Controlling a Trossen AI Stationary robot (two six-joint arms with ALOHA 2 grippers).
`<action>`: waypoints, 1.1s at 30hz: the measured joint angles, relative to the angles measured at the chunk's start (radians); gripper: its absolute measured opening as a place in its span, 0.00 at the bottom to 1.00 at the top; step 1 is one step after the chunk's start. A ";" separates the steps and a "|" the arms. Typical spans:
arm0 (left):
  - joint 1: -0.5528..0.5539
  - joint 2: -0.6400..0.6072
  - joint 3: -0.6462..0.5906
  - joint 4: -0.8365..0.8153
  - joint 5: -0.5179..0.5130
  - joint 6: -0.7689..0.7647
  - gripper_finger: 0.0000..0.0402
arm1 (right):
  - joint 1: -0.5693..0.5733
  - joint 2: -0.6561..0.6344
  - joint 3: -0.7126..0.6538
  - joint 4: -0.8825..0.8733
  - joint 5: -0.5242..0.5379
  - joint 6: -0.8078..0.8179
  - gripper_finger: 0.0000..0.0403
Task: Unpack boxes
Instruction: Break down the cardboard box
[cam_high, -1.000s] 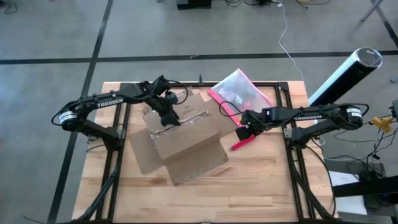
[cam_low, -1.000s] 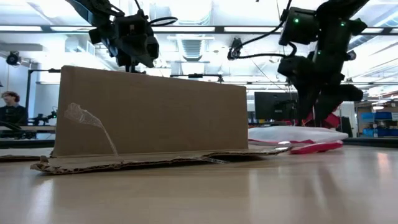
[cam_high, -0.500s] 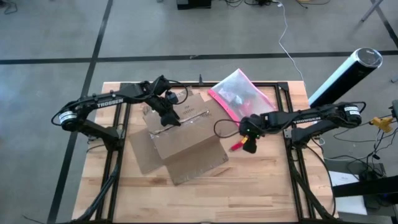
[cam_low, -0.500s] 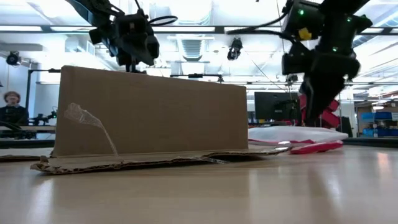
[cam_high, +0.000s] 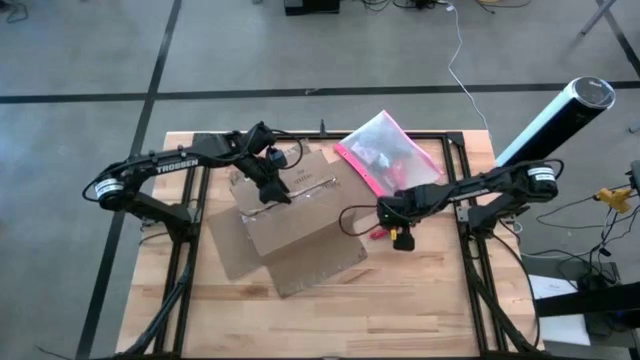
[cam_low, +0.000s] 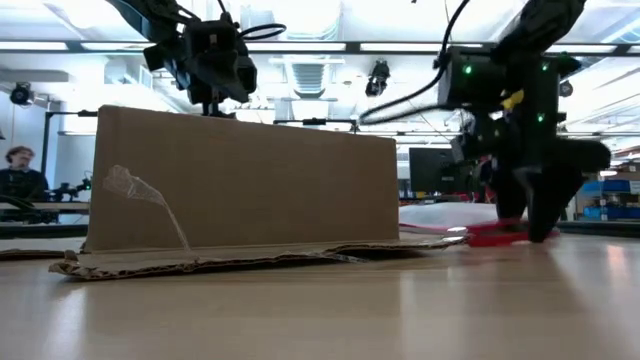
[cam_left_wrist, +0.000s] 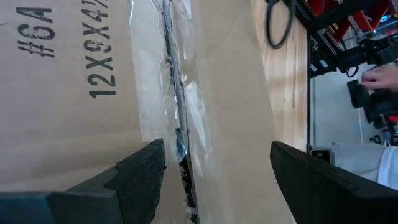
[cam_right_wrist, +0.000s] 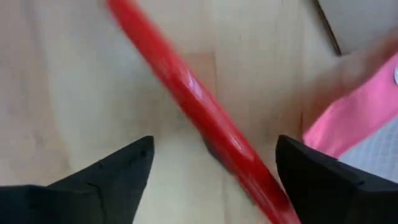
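The brown cardboard box (cam_high: 300, 225) lies on the table with its flaps spread flat (cam_low: 240, 262), and clear tape runs along its top seam (cam_left_wrist: 177, 93). My left gripper (cam_high: 268, 182) hovers open above that seam, one finger on each side (cam_left_wrist: 217, 180). A long red tool (cam_right_wrist: 193, 99) lies on the wood right of the box (cam_high: 379, 234). My right gripper (cam_right_wrist: 211, 168) is down at the table (cam_low: 530, 215), open, its fingers standing either side of the tool. The pink-edged zip pouch (cam_high: 385, 150) lies behind it. My left gripper points down at the box's top, its open fingers astride the taped seam (cam_left_wrist: 180, 143). I cannot tell whether the fingertips touch the cardboard.
Black frame rails (cam_high: 455, 190) run along the table's sides. A black-and-white cylinder (cam_high: 555, 115) stands off the right edge. Bare wood (cam_high: 420, 300) lies near the front edge. A person sits far off in the room (cam_low: 15, 170).
My right gripper has come down from above the pouch toward the table's near edge and a little right, and now stands low over the red tool. The box and the red tool have stayed in place.
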 joint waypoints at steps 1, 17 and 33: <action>-0.002 0.000 0.000 0.000 0.000 -0.002 0.69 | 0.000 0.011 0.000 0.007 0.001 -0.008 0.81; -0.023 -0.001 0.000 0.009 -0.001 -0.025 0.69 | 0.000 0.091 0.013 0.012 -0.137 0.060 0.31; -0.023 -0.001 0.000 0.029 -0.002 -0.024 0.69 | 0.000 -0.028 0.017 -0.033 -0.146 0.267 0.11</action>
